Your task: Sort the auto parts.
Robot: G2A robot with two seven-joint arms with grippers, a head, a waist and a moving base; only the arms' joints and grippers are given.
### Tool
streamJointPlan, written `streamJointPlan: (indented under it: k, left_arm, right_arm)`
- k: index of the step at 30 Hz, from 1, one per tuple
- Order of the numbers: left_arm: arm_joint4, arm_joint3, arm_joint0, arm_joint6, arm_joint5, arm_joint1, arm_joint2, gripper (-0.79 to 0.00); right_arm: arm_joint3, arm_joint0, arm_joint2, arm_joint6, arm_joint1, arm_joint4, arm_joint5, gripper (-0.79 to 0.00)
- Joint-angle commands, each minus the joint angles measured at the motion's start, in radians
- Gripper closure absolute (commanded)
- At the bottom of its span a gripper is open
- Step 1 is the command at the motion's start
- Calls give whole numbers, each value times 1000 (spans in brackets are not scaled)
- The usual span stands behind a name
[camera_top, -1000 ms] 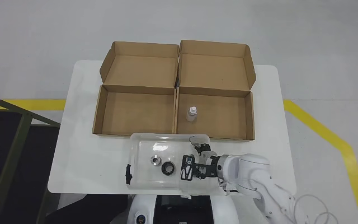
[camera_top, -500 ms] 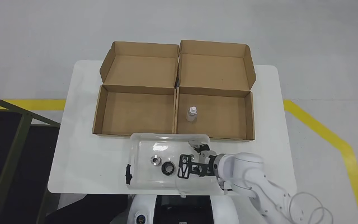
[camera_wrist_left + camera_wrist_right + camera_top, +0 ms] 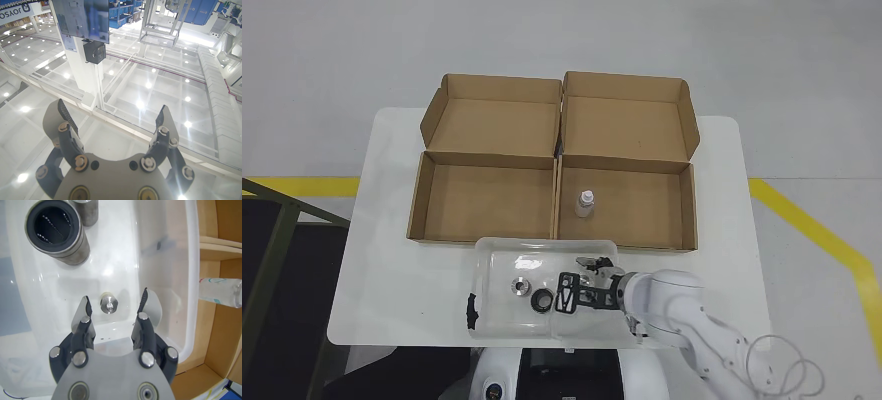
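Two brown cardboard boxes, left box and right box, sit side by side on the white table, lids folded back, matte corrugated walls. Just in front of them is a translucent white plastic tray, glossy, with rounded corners. The right box holds a small white bottle standing on its floor.

Top view: right gripper is inside the tray, just beside a black-cored ring, the bearing, with a silver metal cylinder next to it. A black piece sits at the tray's left rim; can't tell its shape.

Right wrist view gives more detail. The bearing is a steel sleeve with grooved bands and a black liner with rows of tiny balls, standing upright. A small polished steel stud, with a toothed tip, stands on the tray floor. The right gripper is spread about halfway, its ridged black pads either side of the stud, not touching it and holding nothing.

Left wrist view: left gripper is spread wide, holding nothing and pointing up at a white gridded ceiling with round lights, a white column and a dark screen.

The floor is grey with a yellow line.
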Motion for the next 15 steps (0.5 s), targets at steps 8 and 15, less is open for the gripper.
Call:
streamJointPlan:
  k: [8,15]
  left_arm:
    - [0,0,0,0,0,0,0,-785]
    - [0,0,0,0,0,0,0,-785]
  right_arm:
    - [19,18,-25,24,-3,8,4,-329]
    - [5,21,-34,33,-3,5,3,-142]
